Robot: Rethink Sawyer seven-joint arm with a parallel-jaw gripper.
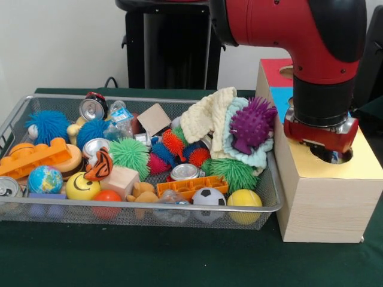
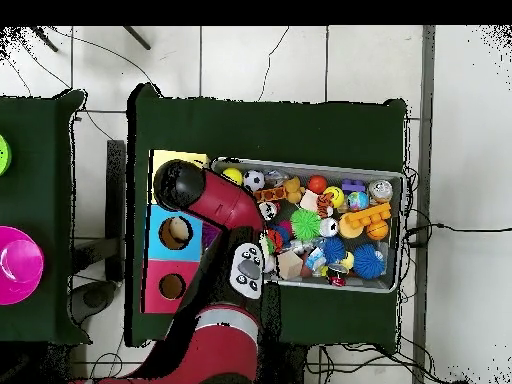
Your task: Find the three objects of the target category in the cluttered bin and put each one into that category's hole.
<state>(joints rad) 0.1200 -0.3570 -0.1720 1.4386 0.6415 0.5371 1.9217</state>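
Observation:
The wire mesh bin sits on the green cloth, full of toys, balls and cans; it also shows in the overhead view. A crumpled blue and white plastic wrapper lies at the bin's back, beside a silver can. The pale wooden box stands right of the bin. My gripper is at the dark hole in the yellow surround, under the red wrist, which covers most of it. In the overhead view the arm's end covers the yellow part. I see a small blue and white item at my closed fingers in the hole.
A cream knitted cloth and a purple spiky ball are heaped against the box. The blue-surround hole and red-surround hole are uncovered. A second green table at the left holds a magenta disc.

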